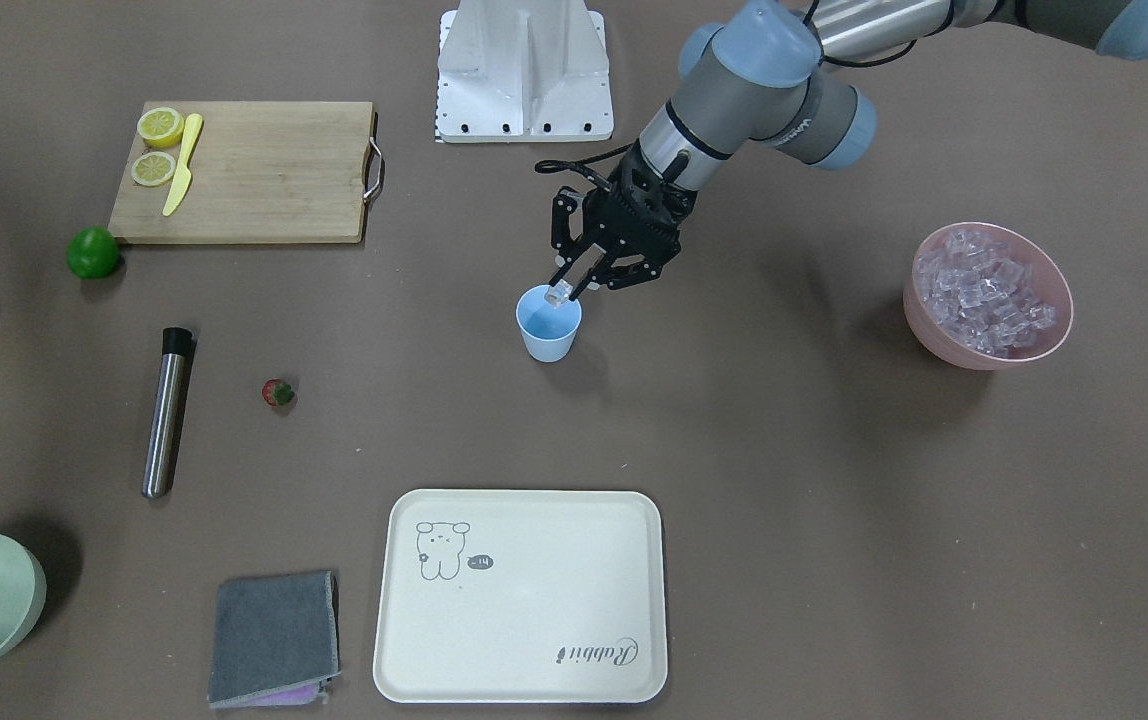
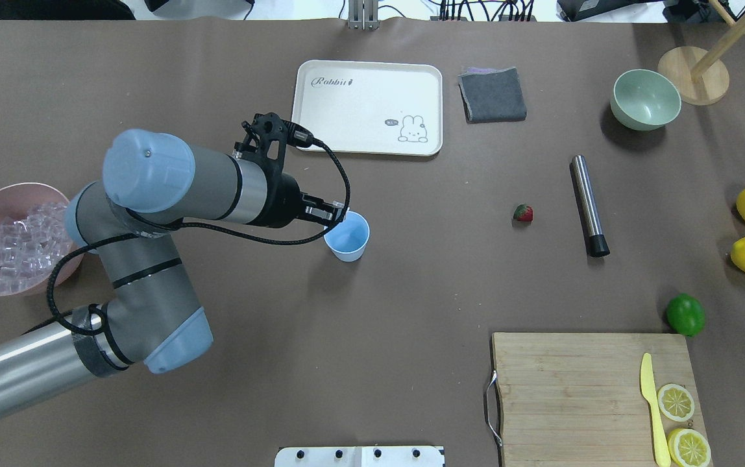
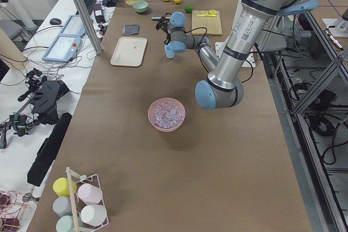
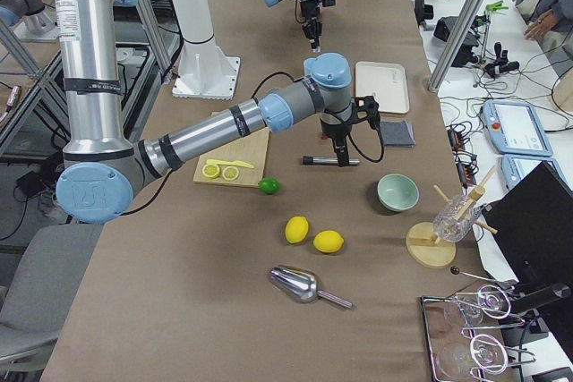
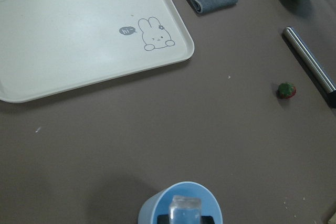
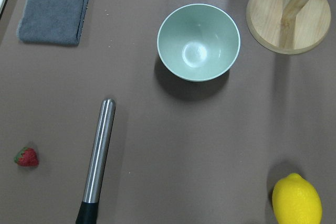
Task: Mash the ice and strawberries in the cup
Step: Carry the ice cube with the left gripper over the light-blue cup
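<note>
Ice cube (image 5: pixel 185 209), pinched in left hand (image 1: pixel 566 288), is hanging above cup (image 1: pixel 548 330) so it drops inside; strawberry (image 1: pixel 277 392) is lying apart; right hand (image 4: pixel 340 158) is open and empty.

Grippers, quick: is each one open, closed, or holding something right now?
Left gripper: shut on an ice cube, above the light-blue cup.
Right gripper: open, holding nothing.

light-blue cup (image 1: pixel 549 343), red strawberry (image 1: pixel 277 392), pink bowl (image 1: pixel 942 346)
</note>
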`<state>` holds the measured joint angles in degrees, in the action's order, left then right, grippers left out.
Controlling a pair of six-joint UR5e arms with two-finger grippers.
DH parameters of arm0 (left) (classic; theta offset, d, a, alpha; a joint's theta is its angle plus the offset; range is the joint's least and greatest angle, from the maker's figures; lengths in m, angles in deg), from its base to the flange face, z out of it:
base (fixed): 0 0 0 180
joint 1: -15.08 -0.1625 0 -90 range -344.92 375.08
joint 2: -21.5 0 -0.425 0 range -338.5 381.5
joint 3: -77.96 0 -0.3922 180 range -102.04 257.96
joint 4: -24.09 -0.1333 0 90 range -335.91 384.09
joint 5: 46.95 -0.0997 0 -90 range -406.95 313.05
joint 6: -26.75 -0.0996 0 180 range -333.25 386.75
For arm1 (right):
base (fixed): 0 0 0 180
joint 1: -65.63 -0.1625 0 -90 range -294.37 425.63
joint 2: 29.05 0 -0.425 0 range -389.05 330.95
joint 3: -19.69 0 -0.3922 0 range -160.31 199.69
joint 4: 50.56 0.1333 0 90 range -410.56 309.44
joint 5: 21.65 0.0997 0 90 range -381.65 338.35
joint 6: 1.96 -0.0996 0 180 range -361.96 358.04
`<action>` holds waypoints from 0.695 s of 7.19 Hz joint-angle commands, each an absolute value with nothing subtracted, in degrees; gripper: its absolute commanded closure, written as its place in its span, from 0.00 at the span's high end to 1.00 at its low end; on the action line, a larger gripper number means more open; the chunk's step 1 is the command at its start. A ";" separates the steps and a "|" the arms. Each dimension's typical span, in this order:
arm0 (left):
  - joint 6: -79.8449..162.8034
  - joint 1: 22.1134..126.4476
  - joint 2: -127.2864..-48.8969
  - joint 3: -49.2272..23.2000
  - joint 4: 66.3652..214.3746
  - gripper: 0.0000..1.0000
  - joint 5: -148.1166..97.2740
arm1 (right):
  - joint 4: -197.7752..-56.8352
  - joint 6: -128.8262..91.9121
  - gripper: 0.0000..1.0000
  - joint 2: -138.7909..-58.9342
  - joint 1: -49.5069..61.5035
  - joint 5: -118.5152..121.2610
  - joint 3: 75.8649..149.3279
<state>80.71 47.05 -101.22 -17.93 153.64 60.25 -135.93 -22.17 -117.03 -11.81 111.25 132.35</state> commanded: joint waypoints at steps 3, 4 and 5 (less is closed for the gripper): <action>80.98 44.88 -101.02 -14.15 158.56 0.00 58.43 | -135.81 -22.17 1.00 -118.09 -11.89 111.15 132.45; 80.63 44.88 -100.93 -14.33 158.74 0.76 58.51 | -135.81 -22.08 1.00 -118.18 -12.15 111.24 132.71; 80.28 44.97 -100.76 -14.24 159.78 0.97 58.43 | -135.81 -22.08 1.00 -118.61 -12.24 111.24 132.80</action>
<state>80.65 44.93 -100.93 -14.25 158.85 58.47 -135.81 -22.11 -118.20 -12.09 111.21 132.65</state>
